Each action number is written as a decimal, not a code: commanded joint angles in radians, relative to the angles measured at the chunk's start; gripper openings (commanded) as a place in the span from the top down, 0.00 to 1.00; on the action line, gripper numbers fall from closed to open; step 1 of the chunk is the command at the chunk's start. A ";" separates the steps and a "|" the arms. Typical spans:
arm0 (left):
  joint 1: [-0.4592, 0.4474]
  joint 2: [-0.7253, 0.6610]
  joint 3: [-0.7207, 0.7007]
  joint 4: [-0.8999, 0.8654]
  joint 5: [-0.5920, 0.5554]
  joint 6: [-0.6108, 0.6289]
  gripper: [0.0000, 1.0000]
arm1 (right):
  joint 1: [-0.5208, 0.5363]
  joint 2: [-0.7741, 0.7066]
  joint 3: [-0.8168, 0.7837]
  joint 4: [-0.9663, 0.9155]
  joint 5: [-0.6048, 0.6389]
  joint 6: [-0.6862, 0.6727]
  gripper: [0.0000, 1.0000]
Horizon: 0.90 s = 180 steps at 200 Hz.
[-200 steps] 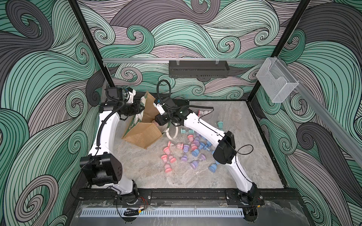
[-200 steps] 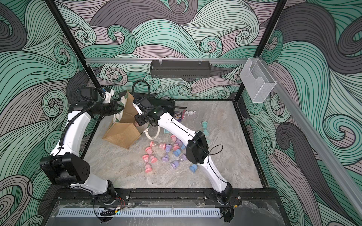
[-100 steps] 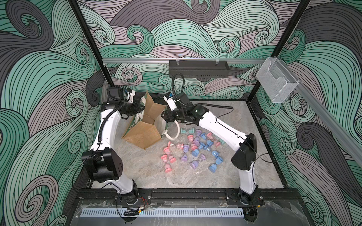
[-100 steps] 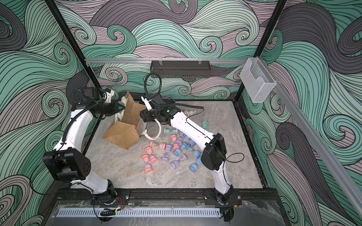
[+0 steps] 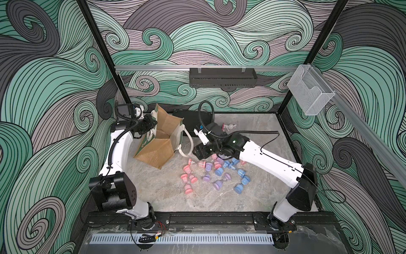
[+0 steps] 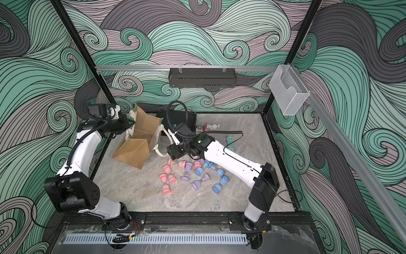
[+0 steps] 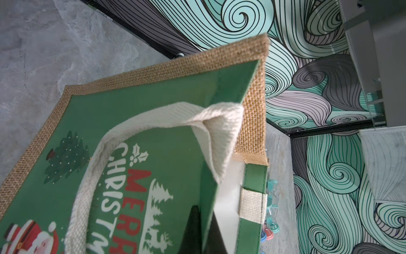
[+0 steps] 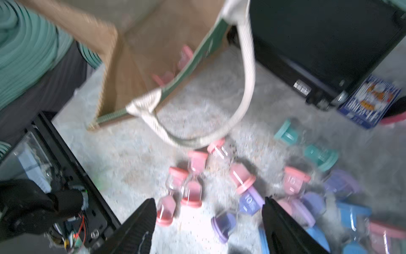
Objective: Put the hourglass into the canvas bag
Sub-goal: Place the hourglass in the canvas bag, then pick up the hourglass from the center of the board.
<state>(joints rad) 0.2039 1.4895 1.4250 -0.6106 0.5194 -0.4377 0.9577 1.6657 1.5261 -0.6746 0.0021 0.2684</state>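
The canvas bag (image 5: 153,151) (image 6: 134,151) stands open at the back left, tan burlap with a green printed panel (image 7: 153,167) and cream handles (image 8: 246,66). My left gripper (image 5: 151,127) (image 7: 206,233) is shut on the bag's upper edge, holding the mouth open. A pink hourglass (image 8: 183,58) lies inside the bag. Several pink, purple and blue hourglasses (image 5: 206,173) (image 6: 186,173) lie scattered on the table. My right gripper (image 5: 198,151) (image 6: 173,151) (image 8: 208,200) hangs open well above the pile's near-bag edge, empty, with a purple hourglass (image 8: 224,222) lying on the table between its fingers.
A flat black case (image 5: 189,117) lies behind the bag, with a blue card box (image 8: 369,103) and a small figurine (image 5: 229,127) beside it. Two teal hourglasses (image 6: 229,141) lie farther right. A black rack (image 5: 222,77) and a clear bin (image 5: 309,92) hang on the rails.
My right gripper has drawn back from the bag's mouth to over the hourglass pile, and its jaws now stand open. The left gripper has kept its hold on the bag.
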 commanded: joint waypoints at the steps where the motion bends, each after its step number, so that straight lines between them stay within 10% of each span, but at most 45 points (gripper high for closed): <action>1: 0.026 -0.060 -0.018 0.069 -0.007 -0.067 1.00 | 0.054 -0.021 -0.086 -0.049 0.059 0.090 0.24; 180: 0.170 -0.040 -0.083 -0.035 0.174 0.046 1.00 | 0.187 0.317 -0.086 0.113 0.102 0.243 0.41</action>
<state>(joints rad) 0.3717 1.4528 1.3216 -0.6151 0.6453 -0.4335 1.1362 1.9499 1.4021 -0.5747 0.1081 0.5037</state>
